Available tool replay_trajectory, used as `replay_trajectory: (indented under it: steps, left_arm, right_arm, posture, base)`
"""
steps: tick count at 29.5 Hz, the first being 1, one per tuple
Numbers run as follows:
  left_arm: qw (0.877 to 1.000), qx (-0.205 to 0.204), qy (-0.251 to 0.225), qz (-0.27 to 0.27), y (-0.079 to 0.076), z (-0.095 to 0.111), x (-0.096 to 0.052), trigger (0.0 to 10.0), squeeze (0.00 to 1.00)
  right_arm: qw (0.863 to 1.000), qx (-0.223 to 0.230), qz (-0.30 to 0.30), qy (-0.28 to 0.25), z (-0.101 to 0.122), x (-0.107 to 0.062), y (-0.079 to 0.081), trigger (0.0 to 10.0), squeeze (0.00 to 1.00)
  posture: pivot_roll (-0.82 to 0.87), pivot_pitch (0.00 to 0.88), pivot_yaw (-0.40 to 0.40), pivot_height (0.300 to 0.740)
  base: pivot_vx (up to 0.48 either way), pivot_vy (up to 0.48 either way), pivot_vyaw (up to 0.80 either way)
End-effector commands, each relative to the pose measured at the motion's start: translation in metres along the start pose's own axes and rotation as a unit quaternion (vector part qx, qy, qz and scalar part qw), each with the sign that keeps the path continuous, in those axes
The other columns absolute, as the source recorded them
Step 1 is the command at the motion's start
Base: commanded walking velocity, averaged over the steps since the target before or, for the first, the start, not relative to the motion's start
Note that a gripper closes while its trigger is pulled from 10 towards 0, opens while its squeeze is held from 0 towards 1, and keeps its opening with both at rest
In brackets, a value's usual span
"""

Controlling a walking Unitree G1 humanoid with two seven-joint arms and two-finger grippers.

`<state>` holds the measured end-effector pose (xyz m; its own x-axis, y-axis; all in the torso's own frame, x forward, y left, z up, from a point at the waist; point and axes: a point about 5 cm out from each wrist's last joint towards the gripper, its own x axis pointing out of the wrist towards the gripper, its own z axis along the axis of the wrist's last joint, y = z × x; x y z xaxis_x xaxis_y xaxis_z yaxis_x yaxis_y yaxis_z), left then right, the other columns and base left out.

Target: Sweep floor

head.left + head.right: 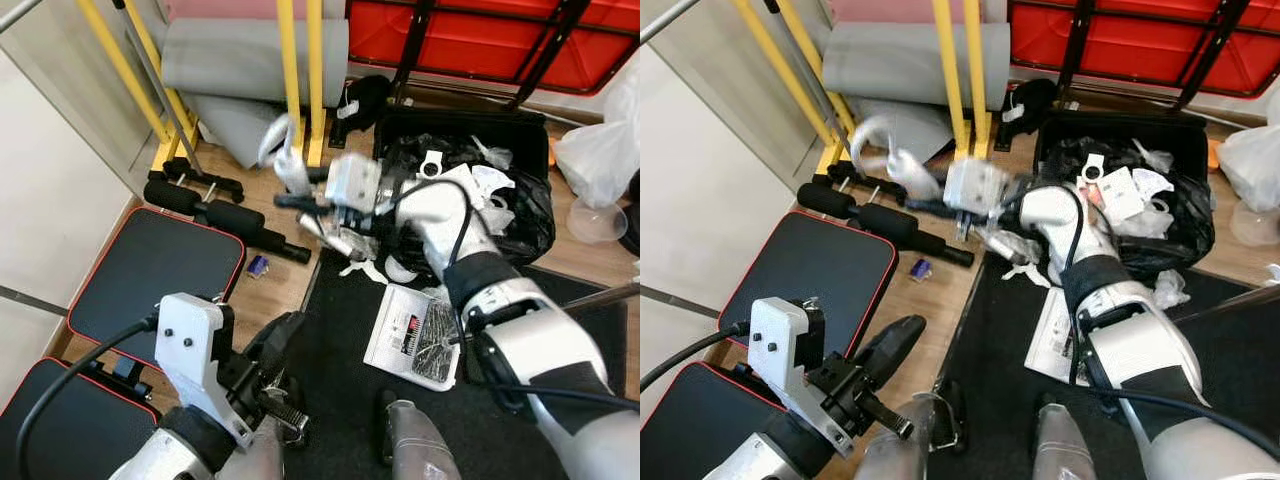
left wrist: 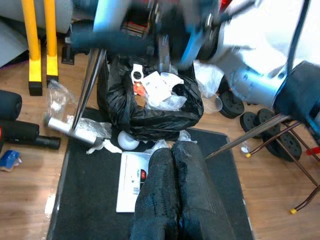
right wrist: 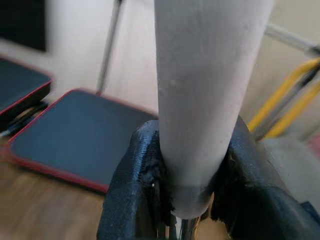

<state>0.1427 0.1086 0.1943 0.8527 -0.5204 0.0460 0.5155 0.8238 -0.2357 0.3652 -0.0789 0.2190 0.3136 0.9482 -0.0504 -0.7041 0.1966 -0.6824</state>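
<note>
Presently right claw (image 3: 192,185) clamps grey handle (image 3: 200,100), probably broom; left claw (image 2: 175,195) closed, empty, over black mat (image 2: 90,190).

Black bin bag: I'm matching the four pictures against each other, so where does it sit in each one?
Left eye view: black bin bag at upper right, beyond the right arm.
Right eye view: the bag at upper right too.
Left wrist view: the bag at centre, ahead of the fingers.
Right wrist view: faces away; right gripper clamps a grey handle.
Shared landmark: yellow posts.
</note>
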Motion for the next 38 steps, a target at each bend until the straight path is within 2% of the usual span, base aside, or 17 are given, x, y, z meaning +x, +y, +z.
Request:
replay_trajectory:
  steps: [1, 2, 3, 5, 6, 9, 12, 14, 18, 24, 28, 30, 31, 32, 34, 37, 38]
  left_arm:
    - [1.000, -0.003, 0.003, 0.015, 0.000, 0.000, -0.003, 10.0, 0.00]
    - [1.000, -0.004, 0.003, 0.015, 0.001, 0.000, -0.004, 10.0, 0.00]
    - [1.000, -0.004, 0.003, 0.015, 0.001, 0.000, -0.004, 10.0, 0.00]
    - [1.000, -0.006, 0.005, 0.014, 0.001, 0.000, -0.004, 10.0, 0.00]
    - [1.000, -0.006, 0.005, 0.014, 0.001, 0.000, -0.004, 10.0, 0.00]
    - [1.000, -0.007, 0.006, 0.013, 0.002, 0.000, -0.004, 10.0, 0.00]
    - [1.000, -0.007, 0.007, 0.013, 0.002, 0.000, -0.003, 10.0, 0.00]
    - [1.000, -0.008, 0.009, 0.013, 0.002, 0.000, -0.003, 10.0, 0.00]
    - [1.000, -0.007, 0.010, 0.012, 0.003, 0.000, -0.002, 10.0, 0.00]
    - [1.000, -0.008, 0.010, 0.011, 0.004, -0.001, 0.000, 10.0, 0.00]
    - [1.000, -0.008, 0.009, 0.009, 0.005, -0.002, 0.002, 10.0, 0.00]
    - [1.000, -0.009, 0.009, 0.009, 0.005, -0.001, 0.002, 10.0, 0.00]
    - [1.000, -0.009, 0.009, 0.009, 0.005, -0.001, 0.002, 10.0, 0.00]
    - [1.000, -0.009, 0.008, 0.009, 0.005, -0.001, 0.001, 10.0, 0.00]
    - [1.000, -0.009, 0.008, 0.009, 0.005, -0.001, 0.001, 10.0, 0.00]
    - [1.000, -0.009, 0.008, 0.009, 0.004, 0.000, 0.001, 10.0, 0.00]
    - [1.000, -0.010, 0.008, 0.008, 0.003, 0.000, 0.000, 10.0, 0.00]
  right_arm:
    - [1.000, -0.015, 0.019, -0.007, 0.002, 0.002, 0.004, 10.0, 0.00]
    - [0.999, -0.001, 0.049, -0.008, 0.001, 0.001, 0.007, 10.0, 0.00]
    - [0.999, -0.001, 0.049, -0.008, 0.001, 0.001, 0.007, 10.0, 0.00]
    - [0.993, 0.017, 0.117, -0.009, 0.003, -0.006, 0.008, 10.0, 0.00]
    - [0.993, 0.017, 0.117, -0.009, 0.003, -0.006, 0.008, 10.0, 0.00]
    - [0.984, 0.051, 0.170, -0.022, 0.011, -0.016, 0.000, 10.0, 0.00]
    - [0.982, 0.062, 0.178, -0.034, 0.016, -0.018, -0.004, 10.0, 0.00]
    - [0.973, 0.090, 0.206, -0.059, 0.028, -0.025, -0.012, 10.0, 0.00]
    - [0.964, 0.109, 0.234, -0.069, 0.038, -0.034, -0.018, 10.0, 0.00]
    - [0.958, 0.119, 0.252, -0.068, 0.049, -0.044, -0.024, 10.0, 0.00]
    - [0.965, 0.096, 0.230, -0.078, 0.056, -0.047, -0.034, 10.0, 0.00]
    - [0.979, 0.046, 0.189, -0.064, 0.059, -0.042, -0.042, 10.0, 0.00]
    - [0.979, 0.046, 0.189, -0.064, 0.059, -0.042, -0.042, 10.0, 0.00]
    - [0.982, 0.020, 0.181, -0.047, 0.058, -0.041, -0.043, 10.0, 0.00]
    - [0.984, 0.002, 0.174, -0.035, 0.057, -0.042, -0.044, 10.0, 0.00]
    - [0.986, -0.010, 0.163, -0.030, 0.058, -0.042, -0.046, 10.0, 0.00]
    - [0.988, -0.021, 0.154, -0.010, 0.056, -0.043, -0.046, 10.0, 0.00]
  posture:
    - [0.13, 0.411, 0.046, 0.740]
    - [0.12, 0.413, 0.048, 0.740]
    - [0.12, 0.413, 0.048, 0.740]
    - [0.11, 0.407, 0.049, 0.740]
    - [0.11, 0.407, 0.049, 0.740]
    - [0.10, 0.400, 0.051, 0.740]
    - [0.10, 0.391, 0.056, 0.740]
    - [0.10, 0.378, 0.057, 0.740]
    - [0.08, 0.364, 0.055, 0.740]
    - [0.07, 0.351, 0.052, 0.740]
    - [0.07, 0.348, 0.050, 0.740]
    - [0.07, 0.352, 0.050, 0.740]
    - [0.07, 0.352, 0.050, 0.740]
    - [0.07, 0.355, 0.050, 0.740]
    - [0.07, 0.355, 0.050, 0.740]
    - [0.08, 0.362, 0.049, 0.740]
    - [0.08, 0.372, 0.050, 0.740]
  base:
    - [0.000, 0.000, 0.00]
    - [0.000, 0.000, 0.00]
    - [0.000, 0.000, 0.00]
    - [0.000, 0.000, 0.00]
    - [0.000, 0.000, 0.00]
    - [0.000, 0.000, 0.00]
    - [0.000, 0.000, 0.00]
    - [0.000, 0.000, 0.00]
    - [0.000, 0.000, 0.00]
    - [0.000, 0.000, 0.00]
    - [0.000, 0.000, 0.00]
    - [0.000, 0.000, 0.00]
    - [0.000, 0.000, 0.00]
    - [0.000, 0.000, 0.00]
    - [0.000, 0.000, 0.00]
    - [0.000, 0.000, 0.00]
    - [0.000, 0.000, 0.00]
